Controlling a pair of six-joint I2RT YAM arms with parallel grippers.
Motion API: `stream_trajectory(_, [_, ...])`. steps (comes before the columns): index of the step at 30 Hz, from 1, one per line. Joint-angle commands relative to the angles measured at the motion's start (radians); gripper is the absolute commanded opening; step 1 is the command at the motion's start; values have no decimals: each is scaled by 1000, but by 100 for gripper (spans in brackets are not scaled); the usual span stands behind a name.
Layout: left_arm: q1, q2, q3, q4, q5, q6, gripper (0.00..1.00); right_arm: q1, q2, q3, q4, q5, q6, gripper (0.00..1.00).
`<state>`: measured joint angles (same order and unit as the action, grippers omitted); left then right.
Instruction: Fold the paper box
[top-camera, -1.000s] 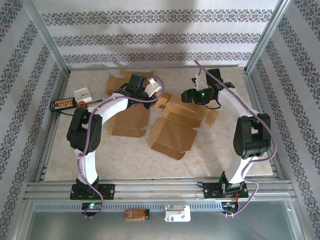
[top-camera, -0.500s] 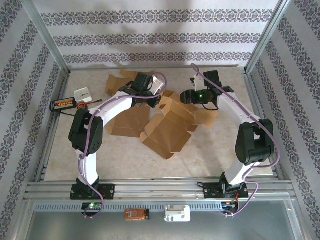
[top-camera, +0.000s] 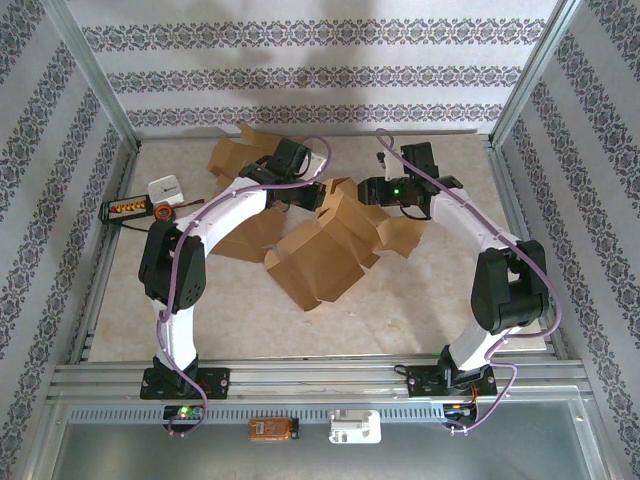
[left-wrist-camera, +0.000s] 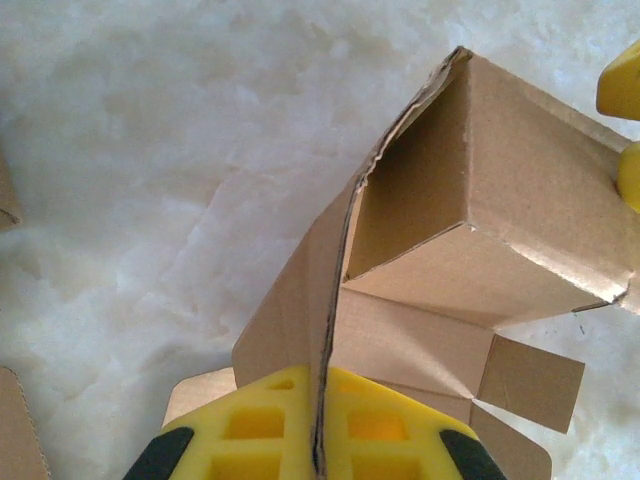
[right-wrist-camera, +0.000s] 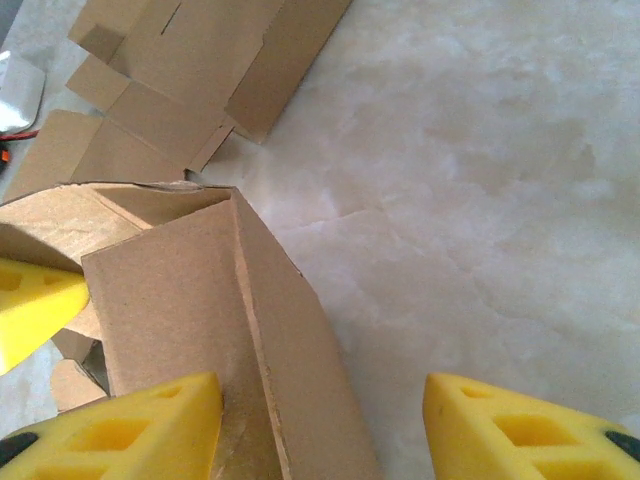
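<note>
Paper box (top-camera: 322, 248) stands half folded on the worktop (top-camera: 420, 290), between your two grippers. Your left gripper (left-wrist-camera: 318, 405) is clamped on the edge of one upright wall. Your right gripper (right-wrist-camera: 320, 400) is spread wide, a side panel resting against one finger
</note>
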<state>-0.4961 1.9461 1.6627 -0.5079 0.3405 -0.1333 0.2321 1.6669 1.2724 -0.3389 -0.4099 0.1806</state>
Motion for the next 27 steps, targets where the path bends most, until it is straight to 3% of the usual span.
stream_trajectory(1, [-18, -8, 26, 66, 61, -57, 0, 20, -4, -41, -40, 28, -16, 56])
stream_trajectory(9, [-18, -48, -164, 215, 94, -134, 1, 59, -23, -94, -20, 97, -68, 55])
stream_trajectory(17, [-18, -86, -293, 279, 112, -159, 18, 104, -79, -173, 26, 118, -139, 55])
stream_trajectory(21, [-16, -121, -325, 281, 100, -116, 32, 134, -105, -201, 34, 143, -202, 55])
stream_trajectory(27, [-5, -204, -375, 278, 101, -13, 44, 149, -115, -210, 32, 173, -227, 55])
